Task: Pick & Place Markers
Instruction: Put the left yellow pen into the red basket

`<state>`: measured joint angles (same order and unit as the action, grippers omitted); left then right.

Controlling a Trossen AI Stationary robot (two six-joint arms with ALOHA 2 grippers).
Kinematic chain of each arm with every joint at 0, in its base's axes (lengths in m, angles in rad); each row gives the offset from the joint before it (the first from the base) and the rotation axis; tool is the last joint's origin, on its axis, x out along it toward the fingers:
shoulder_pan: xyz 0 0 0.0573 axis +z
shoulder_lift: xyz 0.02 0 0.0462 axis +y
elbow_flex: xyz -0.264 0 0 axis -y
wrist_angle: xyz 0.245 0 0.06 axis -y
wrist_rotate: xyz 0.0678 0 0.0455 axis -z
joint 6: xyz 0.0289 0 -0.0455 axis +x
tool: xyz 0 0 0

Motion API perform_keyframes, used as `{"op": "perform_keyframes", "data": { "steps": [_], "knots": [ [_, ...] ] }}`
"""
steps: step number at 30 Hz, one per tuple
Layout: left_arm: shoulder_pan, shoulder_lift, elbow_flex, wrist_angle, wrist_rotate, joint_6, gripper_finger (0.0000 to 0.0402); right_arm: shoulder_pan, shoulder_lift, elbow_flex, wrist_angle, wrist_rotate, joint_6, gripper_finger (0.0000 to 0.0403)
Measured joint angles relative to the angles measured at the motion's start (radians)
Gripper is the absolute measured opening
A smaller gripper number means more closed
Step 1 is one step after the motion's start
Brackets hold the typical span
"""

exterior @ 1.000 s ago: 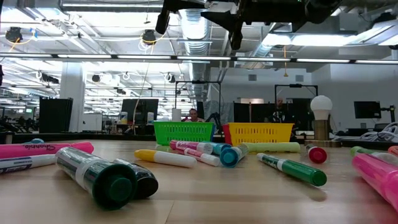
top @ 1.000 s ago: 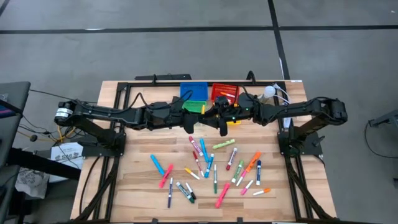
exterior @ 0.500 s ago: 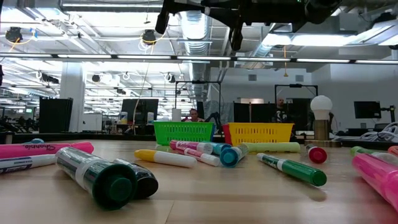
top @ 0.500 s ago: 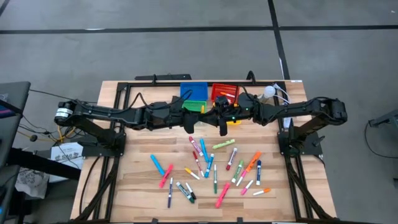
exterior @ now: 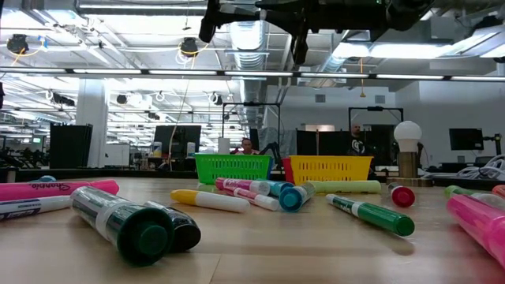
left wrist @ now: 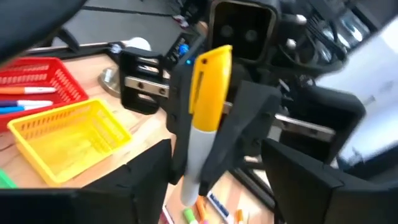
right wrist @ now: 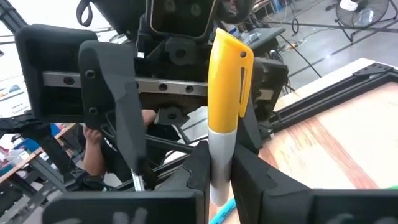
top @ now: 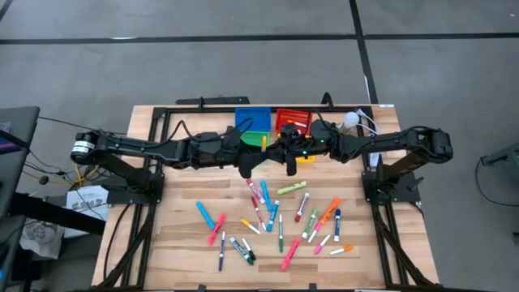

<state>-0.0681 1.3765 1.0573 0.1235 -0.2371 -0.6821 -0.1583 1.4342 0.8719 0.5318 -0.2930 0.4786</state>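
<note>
Markers (top: 280, 221) mostly lie scattered on the tabletop (top: 178, 243); we judge sorting barely begun. Right end effector (right wrist: 221, 168) pinches a yellow marker (right wrist: 225, 93); left end effector (left wrist: 214, 180) is spread.

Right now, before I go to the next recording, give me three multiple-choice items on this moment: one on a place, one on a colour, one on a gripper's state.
1. Where is the handover taking place?
A. above the bins at the table's far edge
B. over the loose markers
C. off the table

2. What colour is the cap of the held marker?
A. pink
B. yellow
C. blue

3. Which gripper grips the marker?
A. left
B. right
C. neither

Answers:
1 A, the grippers meet by the yellow bin.
2 B, the held marker has a yellow cap.
3 B, the right gripper is shut on it, while the left gripper stands open.
</note>
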Motion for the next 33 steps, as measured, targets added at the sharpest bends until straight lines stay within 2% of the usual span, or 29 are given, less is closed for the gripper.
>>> {"op": "perform_keyframes", "data": {
  "steps": [4, 11, 21, 27, 33],
  "knots": [
    [0.003, -0.034, -0.001, -0.035, 0.01, 0.035, 0.026, -0.008, 0.0, 0.002, -0.004, -0.003, 0.003, 0.0034],
    [0.019, -0.171, -0.006, -0.175, 0.004, 0.079, 0.0261, -0.037, -0.018, 0.0, -0.115, 0.011, -0.006, 0.003],
    [0.017, -0.355, -0.197, -0.174, -0.096, 0.105, 0.0261, -0.13, -0.079, 0.007, -0.229, 0.073, -0.065, 0.003],
    [0.017, -0.409, -0.329, -0.162, -0.096, 0.102, 0.0261, -0.197, -0.1, 0.117, -0.478, 0.153, -0.163, 0.0034],
    [0.023, -0.441, -0.426, -0.152, -0.117, 0.108, 0.0261, -0.245, -0.083, 0.285, -0.802, 0.335, -0.333, 0.0034]
  ]
}}
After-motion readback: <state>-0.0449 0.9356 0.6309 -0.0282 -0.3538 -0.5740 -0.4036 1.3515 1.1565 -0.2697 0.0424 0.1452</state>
